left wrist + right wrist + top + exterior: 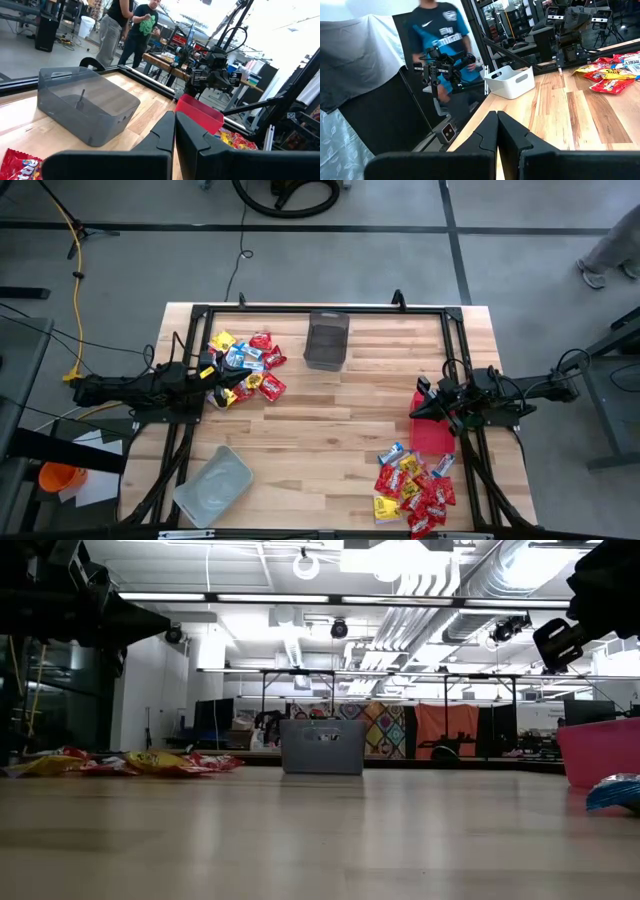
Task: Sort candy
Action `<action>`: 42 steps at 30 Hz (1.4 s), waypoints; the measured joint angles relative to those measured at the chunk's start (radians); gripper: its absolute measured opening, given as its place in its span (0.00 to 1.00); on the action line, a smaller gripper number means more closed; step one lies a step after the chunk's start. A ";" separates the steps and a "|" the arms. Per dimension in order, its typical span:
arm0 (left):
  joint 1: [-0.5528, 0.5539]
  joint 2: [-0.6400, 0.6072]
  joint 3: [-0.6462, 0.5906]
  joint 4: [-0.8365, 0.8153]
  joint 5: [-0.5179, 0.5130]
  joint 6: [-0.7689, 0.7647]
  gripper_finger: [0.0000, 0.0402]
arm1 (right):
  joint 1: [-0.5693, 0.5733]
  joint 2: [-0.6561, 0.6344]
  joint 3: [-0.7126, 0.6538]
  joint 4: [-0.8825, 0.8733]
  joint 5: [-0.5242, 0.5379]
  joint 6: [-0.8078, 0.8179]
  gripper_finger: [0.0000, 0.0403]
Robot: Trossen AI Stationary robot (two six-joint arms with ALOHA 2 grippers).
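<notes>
The candy lies in two heaps of small shiny packets, red, yellow and blue-and-white: one at the far left (pixel 246 367), one at the near right (pixel 414 488). My left gripper (pixel 218 387) hangs shut and level beside the left heap, its fingers (pixel 175 131) closed with nothing between them. My right gripper (pixel 416 411) hangs shut and level over the red bin (pixel 433 432), its fingers (pixel 498 131) together and holding nothing. A red packet (pixel 19 165) shows below the left gripper in the left wrist view.
A dark see-through bin (pixel 326 338) stands at the far middle and a clear grey bin (pixel 213 485) at the near left. A black frame (pixel 300 309) runs round the table. People stand in the room beyond (pixel 134 27), (pixel 440 35).
</notes>
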 joint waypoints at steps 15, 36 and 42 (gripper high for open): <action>0.000 0.000 0.000 0.000 0.000 0.000 0.00 | 0.000 0.000 0.000 0.000 0.000 0.000 0.00; 0.000 0.000 0.000 0.082 -0.013 -0.055 0.00 | 0.000 0.000 0.000 0.000 0.000 0.000 0.00; 0.002 0.023 0.000 0.367 -0.182 -0.388 0.00 | 0.000 0.000 0.000 0.000 0.000 0.000 0.00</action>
